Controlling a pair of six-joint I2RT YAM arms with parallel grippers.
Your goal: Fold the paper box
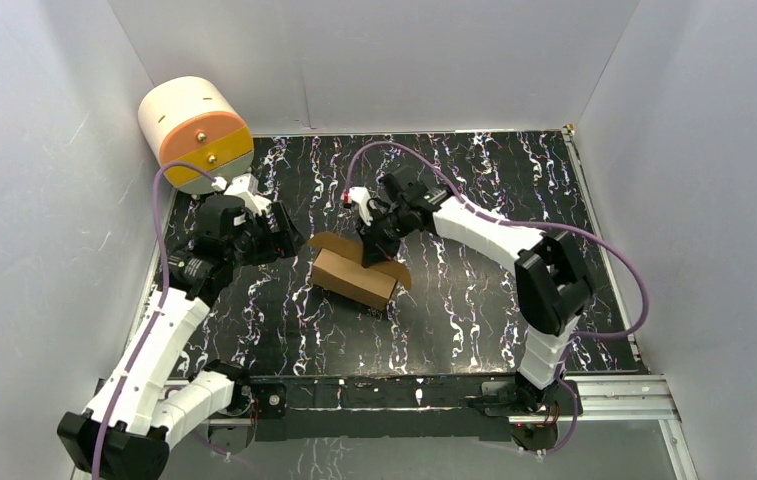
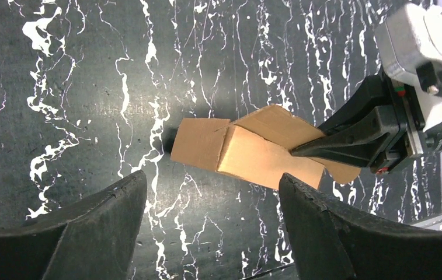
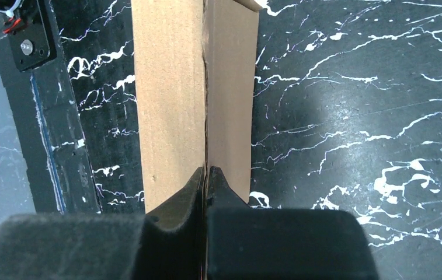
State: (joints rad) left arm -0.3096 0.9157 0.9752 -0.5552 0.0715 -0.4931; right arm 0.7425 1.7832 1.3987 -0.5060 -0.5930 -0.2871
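Observation:
The paper box (image 1: 354, 278) is plain brown cardboard, partly folded into a small rectangular shape, lying mid-table. It also shows in the left wrist view (image 2: 259, 157) and the right wrist view (image 3: 171, 105). My right gripper (image 1: 369, 250) is shut on a thin cardboard panel of the box, its jaws pinched together on the edge (image 3: 206, 175). My left gripper (image 1: 289, 240) is open and empty, hovering left of the box; its two dark fingers (image 2: 90, 227) frame bare table below the box.
A cream-orange-yellow cylindrical drawer unit (image 1: 196, 135) stands at the back left corner. White walls close in the left, back and right. A metal rail (image 1: 404, 392) runs along the near edge by the arm bases.

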